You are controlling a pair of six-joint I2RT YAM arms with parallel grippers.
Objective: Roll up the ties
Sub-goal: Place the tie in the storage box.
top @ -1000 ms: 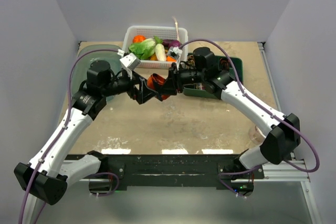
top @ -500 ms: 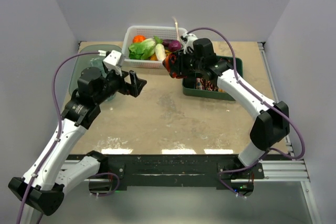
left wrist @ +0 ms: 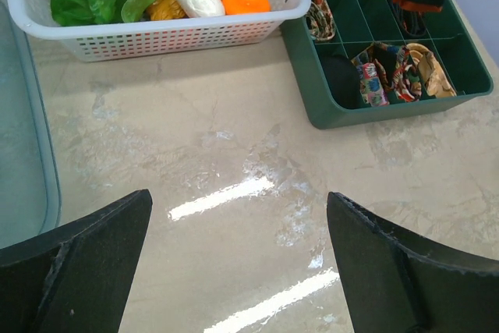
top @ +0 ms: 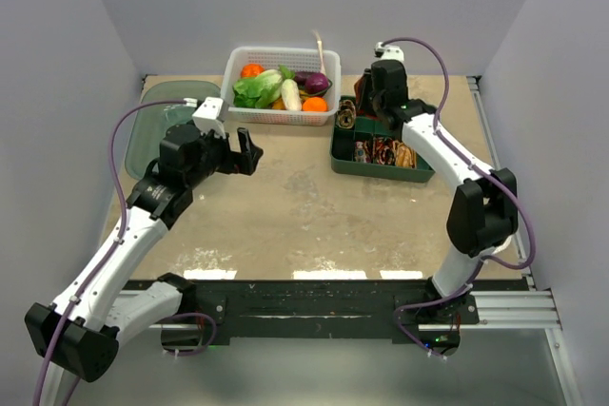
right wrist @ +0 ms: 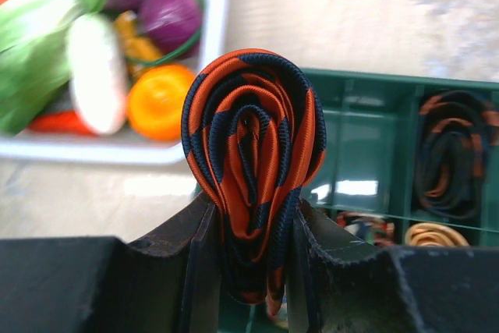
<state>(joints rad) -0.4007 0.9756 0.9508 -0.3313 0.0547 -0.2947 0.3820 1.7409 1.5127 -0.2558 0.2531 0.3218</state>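
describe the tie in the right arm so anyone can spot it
Find the green divided tray at the table's far right. Above it, the right arm's jaws pinch a rolled tie. It alone is bright orange with dark stripes; the other coils lie in compartments.

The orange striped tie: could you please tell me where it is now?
In the right wrist view, the coiled tie is clamped in the jaws of the right gripper above the green tray, right of the white basket.

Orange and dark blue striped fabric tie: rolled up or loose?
Rolled up: the orange striped tie shows a tight spiral, pinched in the right gripper.
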